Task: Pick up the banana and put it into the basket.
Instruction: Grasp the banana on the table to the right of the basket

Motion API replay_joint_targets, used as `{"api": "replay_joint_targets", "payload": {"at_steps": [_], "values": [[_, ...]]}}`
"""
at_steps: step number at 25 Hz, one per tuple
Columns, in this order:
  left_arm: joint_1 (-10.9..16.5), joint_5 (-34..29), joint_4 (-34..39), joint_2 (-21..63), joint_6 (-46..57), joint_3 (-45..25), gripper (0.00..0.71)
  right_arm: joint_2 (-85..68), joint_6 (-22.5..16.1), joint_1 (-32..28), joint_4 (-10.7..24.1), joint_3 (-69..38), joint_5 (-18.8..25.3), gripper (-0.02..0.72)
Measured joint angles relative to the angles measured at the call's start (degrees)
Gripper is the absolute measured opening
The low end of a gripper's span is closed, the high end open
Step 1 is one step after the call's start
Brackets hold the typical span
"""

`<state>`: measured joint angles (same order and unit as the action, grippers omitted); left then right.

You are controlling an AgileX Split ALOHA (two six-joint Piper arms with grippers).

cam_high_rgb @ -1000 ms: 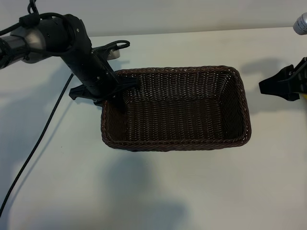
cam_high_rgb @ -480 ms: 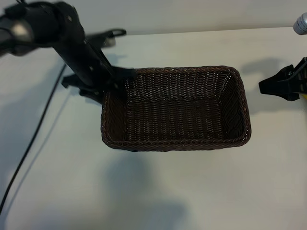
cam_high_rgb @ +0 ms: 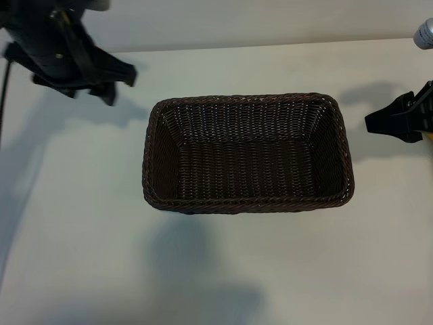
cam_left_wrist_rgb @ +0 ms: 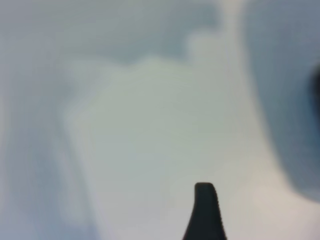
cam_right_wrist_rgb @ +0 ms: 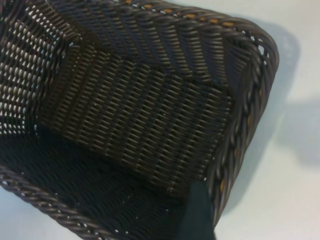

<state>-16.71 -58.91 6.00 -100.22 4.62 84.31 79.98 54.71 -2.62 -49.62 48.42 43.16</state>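
Observation:
The dark brown woven basket (cam_high_rgb: 247, 152) stands empty in the middle of the white table; its inside (cam_right_wrist_rgb: 135, 115) fills the right wrist view. No banana can be made out. A thin yellow sliver (cam_high_rgb: 429, 135) shows at the right edge behind my right gripper, too little to tell what it is. My left gripper (cam_high_rgb: 88, 81) hangs closed over bare table off the basket's far left corner, holding nothing; the left wrist view shows one finger (cam_left_wrist_rgb: 205, 212) over the white surface. My right gripper (cam_high_rgb: 389, 120) is parked closed to the right of the basket, its finger (cam_right_wrist_rgb: 200, 212) near the rim.
A grey cylindrical object (cam_high_rgb: 425, 32) sits at the far right corner. A black cable (cam_high_rgb: 3, 88) hangs at the left edge. White table (cam_high_rgb: 223, 271) stretches in front of the basket.
My left gripper was at the basket's left rim, then pulled away up and to the left, off the basket. The basket and right arm have not moved.

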Motion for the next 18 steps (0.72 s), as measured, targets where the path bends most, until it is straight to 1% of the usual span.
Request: {"api": "replay_joint_targets", "payload": {"at_steps": [2, 5, 10, 12, 14, 18], "values": [[1.6, -0.7, 3.1, 0.0, 0.5, 0.0, 0.577, 0.0, 0.0, 0.0, 0.0, 0.0, 0.1, 0.606], [5.5, -0.9, 4.3, 0.0, 0.5, 0.0, 0.577, 0.0, 0.0, 0.0, 0.0, 0.0, 0.1, 0.606], [13.5, -1.6, 4.3, 0.0, 0.5, 0.0, 0.577, 0.0, 0.0, 0.0, 0.0, 0.0, 0.1, 0.606], [15.9, -3.3, 4.6, 0.0, 0.5, 0.0, 0.577, 0.0, 0.0, 0.0, 0.0, 0.0, 0.1, 0.606], [16.8, -4.9, 4.7, 0.0, 0.5, 0.0, 0.577, 0.0, 0.0, 0.0, 0.0, 0.0, 0.2, 0.606], [16.6, -8.3, 2.9, 0.6, 0.3, -0.1, 0.577, 0.0, 0.0, 0.0, 0.0, 0.0, 0.2, 0.606]]}}
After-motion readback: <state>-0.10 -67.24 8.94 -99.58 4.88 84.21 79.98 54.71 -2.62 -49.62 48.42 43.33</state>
